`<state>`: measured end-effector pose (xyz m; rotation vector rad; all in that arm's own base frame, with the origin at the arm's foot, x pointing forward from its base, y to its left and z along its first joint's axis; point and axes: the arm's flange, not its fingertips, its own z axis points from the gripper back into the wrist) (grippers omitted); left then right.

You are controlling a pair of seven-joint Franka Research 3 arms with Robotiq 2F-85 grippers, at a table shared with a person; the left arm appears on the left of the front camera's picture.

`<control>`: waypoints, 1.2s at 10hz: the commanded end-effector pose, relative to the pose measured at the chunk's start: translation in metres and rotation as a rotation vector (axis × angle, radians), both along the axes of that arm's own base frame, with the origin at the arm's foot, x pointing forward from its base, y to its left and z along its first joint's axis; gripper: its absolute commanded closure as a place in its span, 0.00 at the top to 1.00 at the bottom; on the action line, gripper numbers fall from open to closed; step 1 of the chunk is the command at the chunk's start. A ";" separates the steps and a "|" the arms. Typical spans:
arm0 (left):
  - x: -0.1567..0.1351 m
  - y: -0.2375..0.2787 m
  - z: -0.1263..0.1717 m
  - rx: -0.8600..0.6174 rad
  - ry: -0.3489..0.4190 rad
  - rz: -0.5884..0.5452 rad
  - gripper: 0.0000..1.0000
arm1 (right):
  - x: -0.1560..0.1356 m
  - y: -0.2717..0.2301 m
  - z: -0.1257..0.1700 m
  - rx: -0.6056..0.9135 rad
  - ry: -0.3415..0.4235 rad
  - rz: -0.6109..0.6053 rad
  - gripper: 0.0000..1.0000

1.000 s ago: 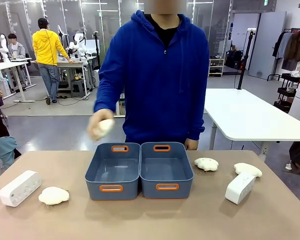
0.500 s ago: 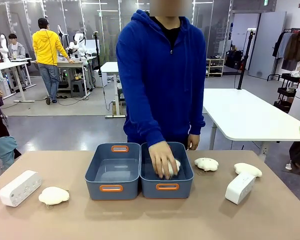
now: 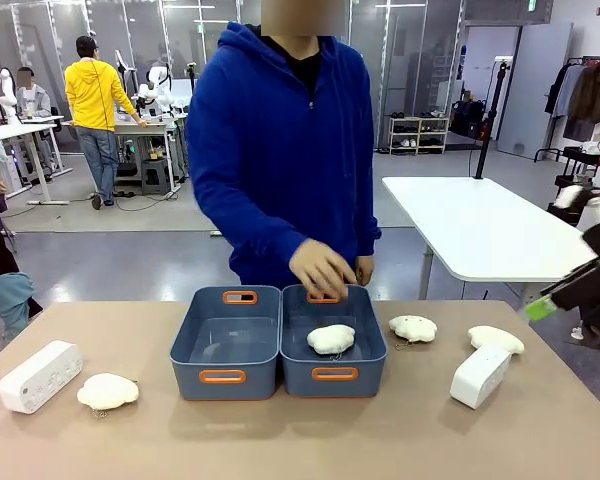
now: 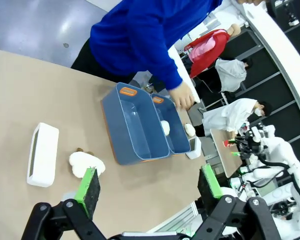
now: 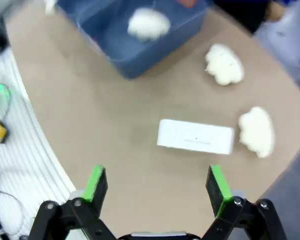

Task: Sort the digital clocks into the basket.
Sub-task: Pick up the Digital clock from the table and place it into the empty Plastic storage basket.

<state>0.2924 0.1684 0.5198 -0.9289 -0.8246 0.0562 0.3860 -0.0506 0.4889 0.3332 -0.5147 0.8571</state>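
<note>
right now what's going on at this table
A person's hand hovers over the right basket, where a cream cloud-shaped item lies. The left digital clock and the right digital clock sit on the table, unsorted. The left claw and the right claw are open and hold nothing; the right claw hangs above the right digital clock.

Nothing legible appears anywhere: no word, number or brand. The digital clock (image 3: 40, 376) near the tabletop's left edge shows small dark dots on its face that form no readable figure. The face of the digital clock (image 3: 480, 375) near the right edge is plain white from the front and blurred in the right wrist view. A small green sign (image 3: 531, 5) high on the far wall is too small to read.
</note>
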 end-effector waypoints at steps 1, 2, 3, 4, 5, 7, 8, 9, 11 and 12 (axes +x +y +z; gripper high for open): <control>0.000 0.000 0.001 -0.012 -0.026 -0.010 1.00 | 0.013 0.025 -0.019 -0.266 -0.108 0.153 1.00; 0.000 0.000 0.001 -0.012 -0.026 -0.010 1.00 | 0.025 0.039 -0.029 -0.371 -0.084 0.211 1.00; 0.000 0.000 0.001 -0.012 -0.026 -0.010 1.00 | 0.033 0.049 -0.034 -0.427 -0.070 0.269 1.00; 0.000 0.000 0.001 -0.012 -0.026 -0.010 1.00 | 0.037 0.061 -0.040 -0.492 -0.064 0.325 1.00; 0.000 0.000 0.001 -0.012 -0.026 -0.010 1.00 | 0.040 0.070 -0.045 -0.527 -0.043 0.393 1.00; 0.000 0.000 0.001 -0.012 -0.026 -0.010 1.00 | 0.047 0.077 -0.061 -0.517 -0.028 0.510 1.00; 0.000 0.000 0.001 -0.012 -0.026 -0.010 1.00 | 0.048 0.079 -0.071 -0.517 -0.059 0.545 1.00; 0.000 0.000 0.001 -0.012 -0.026 -0.010 1.00 | 0.046 0.079 -0.079 -0.499 -0.036 0.618 1.00; 0.000 0.000 0.001 -0.012 -0.026 -0.010 1.00 | 0.050 0.074 -0.089 -0.542 -0.019 0.742 1.00; 0.000 0.000 0.001 -0.012 -0.026 -0.010 1.00 | 0.049 0.074 -0.094 -0.545 -0.023 0.801 1.00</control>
